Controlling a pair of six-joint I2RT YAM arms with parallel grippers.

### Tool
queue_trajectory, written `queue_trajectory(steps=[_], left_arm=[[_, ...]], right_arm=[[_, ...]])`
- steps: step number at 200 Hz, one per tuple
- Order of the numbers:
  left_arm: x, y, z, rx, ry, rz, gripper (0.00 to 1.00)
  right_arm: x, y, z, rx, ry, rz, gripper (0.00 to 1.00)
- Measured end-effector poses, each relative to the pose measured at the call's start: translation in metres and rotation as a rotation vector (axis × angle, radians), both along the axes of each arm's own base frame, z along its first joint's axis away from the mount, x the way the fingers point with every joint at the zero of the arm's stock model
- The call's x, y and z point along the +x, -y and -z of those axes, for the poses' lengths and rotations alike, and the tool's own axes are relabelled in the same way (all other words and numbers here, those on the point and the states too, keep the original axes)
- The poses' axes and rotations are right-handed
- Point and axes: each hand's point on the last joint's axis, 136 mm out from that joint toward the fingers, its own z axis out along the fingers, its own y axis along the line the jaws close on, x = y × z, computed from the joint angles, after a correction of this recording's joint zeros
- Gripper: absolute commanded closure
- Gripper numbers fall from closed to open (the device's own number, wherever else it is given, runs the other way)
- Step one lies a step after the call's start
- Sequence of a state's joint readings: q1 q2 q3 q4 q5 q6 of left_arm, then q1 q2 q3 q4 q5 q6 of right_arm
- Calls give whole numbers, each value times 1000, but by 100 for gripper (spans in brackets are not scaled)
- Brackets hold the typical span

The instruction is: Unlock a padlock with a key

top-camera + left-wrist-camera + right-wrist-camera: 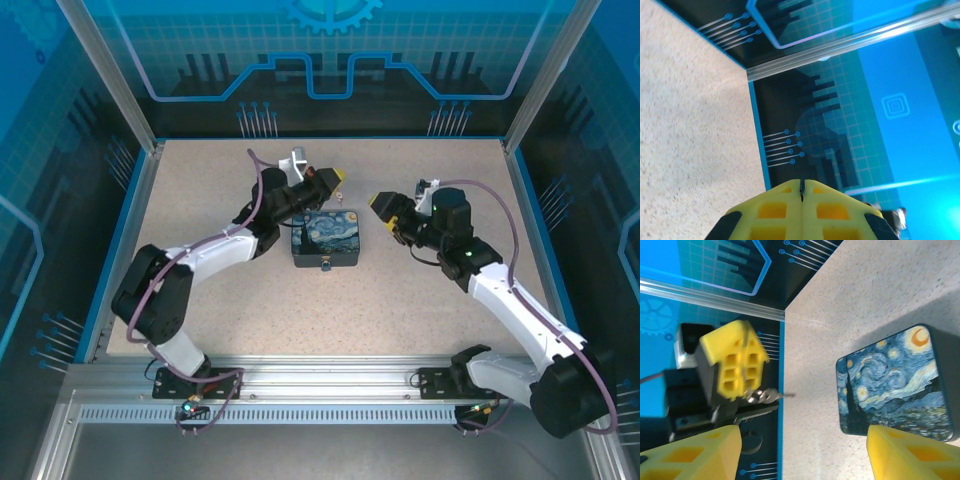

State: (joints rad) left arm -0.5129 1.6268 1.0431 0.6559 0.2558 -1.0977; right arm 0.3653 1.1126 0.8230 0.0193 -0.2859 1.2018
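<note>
The key [771, 396], a slim metal key with a ring at its head, sticks out sideways from my left gripper [742, 360], whose yellow fingers are pressed together on it. In the left wrist view a dark sliver shows in the seam of the left gripper [801, 189]. A tiny blue padlock [326, 266] appears to hang at the near side of the swirl-painted box [325, 240]. My right gripper [385, 207] stands open just right of the box, with its fingers [690, 455] wide apart and nothing between them. The left gripper [336, 178] hovers behind the box.
The box [895, 382] lies on the speckled table [420, 300]. Blue walls and metal frame posts [110, 80] close in the table's back and sides. Both arms reach inward from the near rail [330, 385].
</note>
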Motion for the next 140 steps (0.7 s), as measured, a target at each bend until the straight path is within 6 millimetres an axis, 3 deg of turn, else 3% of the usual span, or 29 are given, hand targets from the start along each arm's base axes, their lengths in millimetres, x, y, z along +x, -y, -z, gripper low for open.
queue_trajectory(steps=[30,52,81,109,140], left_arm=[[-19,-6,-48,70,208,-42,100],[-27,-11,-67,85,288,-85,100],[-25,-18,-55,116,290,-147,100],[-20,-26,-38,140,256,-201,100],[-16,-32,-34,135,231,-250,100]], right_arm=[[13,-18,-5,104,-11,-8,38],[16,-35,-11,156,2,-33,42],[17,-53,-20,210,32,-60,46],[19,-58,-32,243,79,-58,50],[16,-67,-44,266,132,-79,54]])
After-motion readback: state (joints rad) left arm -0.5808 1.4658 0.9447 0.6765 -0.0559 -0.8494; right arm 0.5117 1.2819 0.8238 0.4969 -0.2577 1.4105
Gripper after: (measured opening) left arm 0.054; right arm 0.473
